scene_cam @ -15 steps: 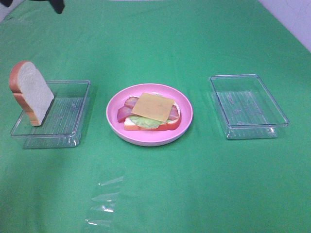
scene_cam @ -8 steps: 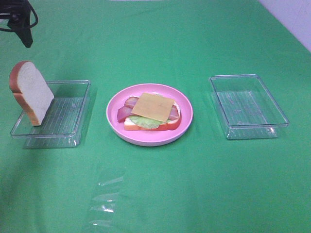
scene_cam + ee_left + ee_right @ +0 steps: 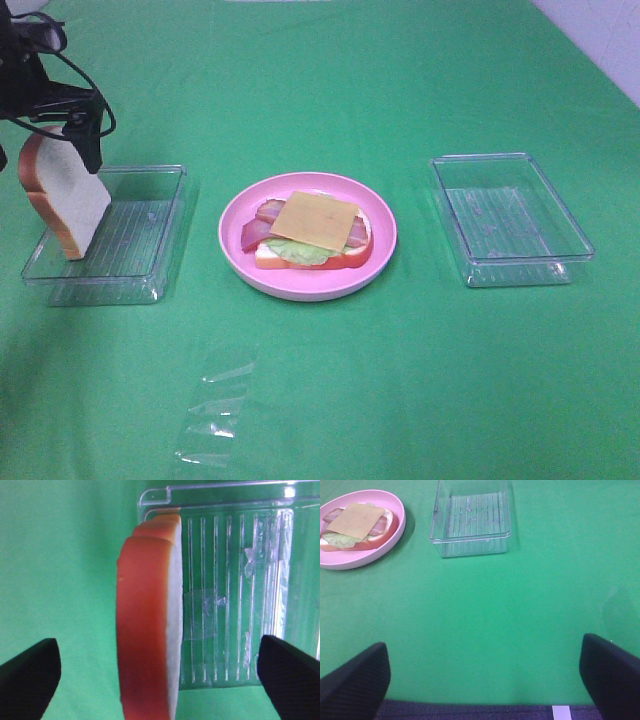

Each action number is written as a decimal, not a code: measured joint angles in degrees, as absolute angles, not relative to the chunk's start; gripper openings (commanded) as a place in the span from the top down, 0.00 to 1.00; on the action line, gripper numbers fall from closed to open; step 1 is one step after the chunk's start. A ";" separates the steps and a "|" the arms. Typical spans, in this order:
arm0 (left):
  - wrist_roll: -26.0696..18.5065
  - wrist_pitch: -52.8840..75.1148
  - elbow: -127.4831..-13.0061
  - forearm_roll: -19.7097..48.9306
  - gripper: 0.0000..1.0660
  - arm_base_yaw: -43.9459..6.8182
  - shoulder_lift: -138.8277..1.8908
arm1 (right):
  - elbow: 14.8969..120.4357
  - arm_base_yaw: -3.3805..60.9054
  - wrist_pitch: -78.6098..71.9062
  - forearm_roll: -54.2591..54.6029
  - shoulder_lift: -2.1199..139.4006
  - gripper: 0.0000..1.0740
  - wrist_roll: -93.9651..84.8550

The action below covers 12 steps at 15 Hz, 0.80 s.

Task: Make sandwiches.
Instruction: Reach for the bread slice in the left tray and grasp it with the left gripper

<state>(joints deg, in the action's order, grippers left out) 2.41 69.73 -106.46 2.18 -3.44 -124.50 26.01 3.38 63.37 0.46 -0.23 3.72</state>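
Note:
A bread slice [image 3: 65, 200] with orange-brown crust stands on edge, leaning in the left clear tray [image 3: 120, 250]. My left gripper [image 3: 45, 150] hovers open just above it, one finger on either side. In the left wrist view the slice [image 3: 147, 630] is edge-on between the wide-open black fingers [image 3: 27, 675], untouched. On the pink plate [image 3: 305, 285] a yellow cheese square [image 3: 313, 220] tops bacon strips [image 3: 260, 225], lettuce [image 3: 295, 252] and a lower bread slice [image 3: 355, 258]. My right gripper [image 3: 482, 680] is open over bare cloth, holding nothing, with the plate [image 3: 370, 560] far ahead of it.
An empty clear tray [image 3: 510, 220] sits right of the plate and also shows in the right wrist view [image 3: 470, 515]. A crumpled bit of clear film [image 3: 215, 420] lies on the green cloth near the front. A pale wall strip runs at the back right.
My left arm has come in from the top left and dropped down over the standing bread slice. Nothing on the plate or in the trays has moved.

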 measured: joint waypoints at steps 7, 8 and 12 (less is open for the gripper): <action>1.66 69.73 -106.46 2.18 0.25 -3.44 -127.43 | 26.01 3.38 63.37 0.46 -0.23 0.09 3.72; 1.55 69.73 -106.46 2.18 0.37 -3.44 -127.43 | 26.01 3.38 63.37 0.46 -0.23 0.09 3.72; 1.55 69.73 -106.46 2.18 0.59 -3.44 -127.43 | 26.01 3.38 63.37 0.46 -0.23 0.09 3.72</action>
